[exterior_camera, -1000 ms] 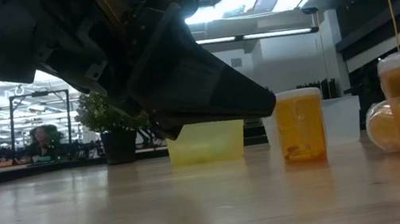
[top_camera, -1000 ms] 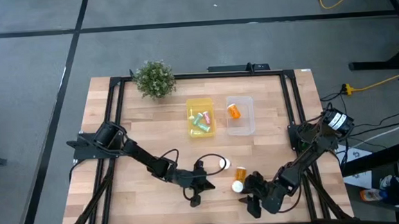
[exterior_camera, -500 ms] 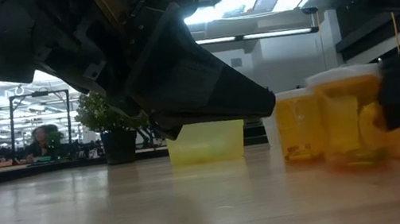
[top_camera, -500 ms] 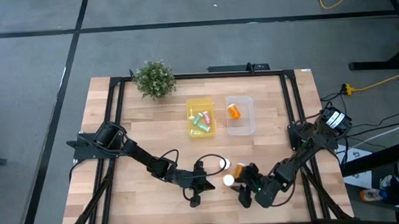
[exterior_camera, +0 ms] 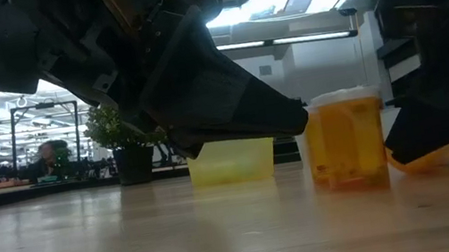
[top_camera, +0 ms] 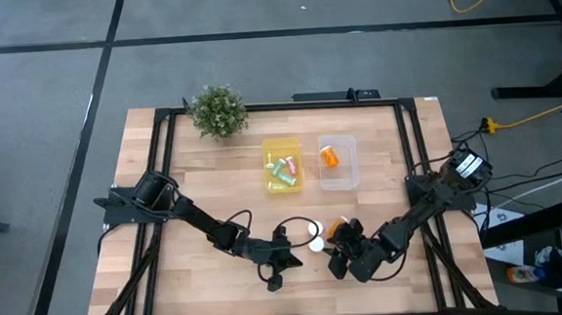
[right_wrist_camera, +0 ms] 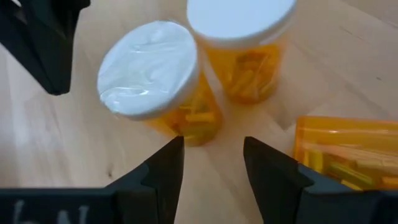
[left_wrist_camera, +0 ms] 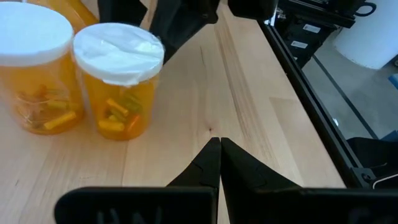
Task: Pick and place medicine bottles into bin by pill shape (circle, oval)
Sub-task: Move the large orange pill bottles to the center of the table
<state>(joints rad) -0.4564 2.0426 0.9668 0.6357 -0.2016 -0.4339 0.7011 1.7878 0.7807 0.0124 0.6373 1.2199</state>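
Right wrist view has two upright translucent orange plastic bottles with round white caps just ahead of the right gripper: the nearer bottle sits almost in line with the gap, the second bottle stands right beside it, and a third orange bottle lies on its side off to one flank. They look light, hard and smooth, so I'd guess slippery and easy to tip; best hold is probably across the orange body below the cap.

The right pincer is parted about a bottle's width, holding nothing, touching nothing I can see.

From above, all this sits near the front of the wooden table, well short of the yellow bin and the clear bin.

The left gripper is pinched closed and empty, parked low just beside the bottles.
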